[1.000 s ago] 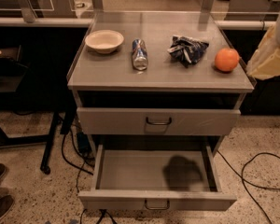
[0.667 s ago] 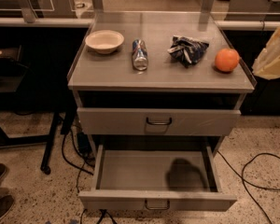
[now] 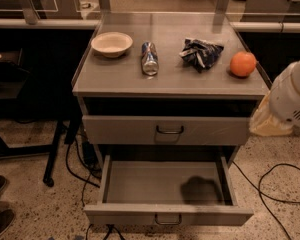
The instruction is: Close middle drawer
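Middle drawer: pulled far out beneath the upper drawer, floor partly shadowed.
Gripper: right edge, beside the tabletop, apart from both drawers (pale shape under the white arm); clenched or released, cannot tell.
Bag: crumpled, print unreadable.
Can: lying down, label unreadable.

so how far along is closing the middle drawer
Nothing looks done: the middle drawer stands pulled far out. In hand: the white arm shows at the right edge, clear of the handle; the gripper is in view. Left: the whole push in.
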Tool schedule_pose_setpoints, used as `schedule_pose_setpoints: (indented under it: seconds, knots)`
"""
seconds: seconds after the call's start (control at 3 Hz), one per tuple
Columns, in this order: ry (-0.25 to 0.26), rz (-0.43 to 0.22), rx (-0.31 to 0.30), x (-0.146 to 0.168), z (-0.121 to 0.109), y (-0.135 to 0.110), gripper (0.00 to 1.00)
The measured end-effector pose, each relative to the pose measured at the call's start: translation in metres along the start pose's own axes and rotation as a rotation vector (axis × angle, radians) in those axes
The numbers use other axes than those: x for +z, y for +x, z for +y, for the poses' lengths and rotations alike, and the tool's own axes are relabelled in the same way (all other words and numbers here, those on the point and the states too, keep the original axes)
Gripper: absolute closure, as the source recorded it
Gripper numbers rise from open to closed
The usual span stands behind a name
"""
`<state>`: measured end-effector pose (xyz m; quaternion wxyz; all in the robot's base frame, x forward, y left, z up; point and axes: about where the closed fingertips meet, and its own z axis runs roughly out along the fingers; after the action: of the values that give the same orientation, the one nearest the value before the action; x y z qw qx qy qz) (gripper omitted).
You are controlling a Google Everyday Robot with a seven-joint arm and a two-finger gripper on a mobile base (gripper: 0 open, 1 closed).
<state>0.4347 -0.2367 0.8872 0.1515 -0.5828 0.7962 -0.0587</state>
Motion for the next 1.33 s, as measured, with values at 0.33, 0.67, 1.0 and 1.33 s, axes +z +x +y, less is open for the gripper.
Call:
schedule_pose_setpoints:
  seconds: [0.33,0.67,1.0,1.33]
  knots:
    - [-0.092,0.029,0.000,0.053,0.016,0.005,1.00]
    - [-0.105,0.033,0.001,0.059,0.019,0.006,1.00]
    - [-0.117,0.039,0.007,0.060,0.021,0.007,1.00]
    - [-0.172,0.080,0.030,0.104,0.045,0.019,1.00]
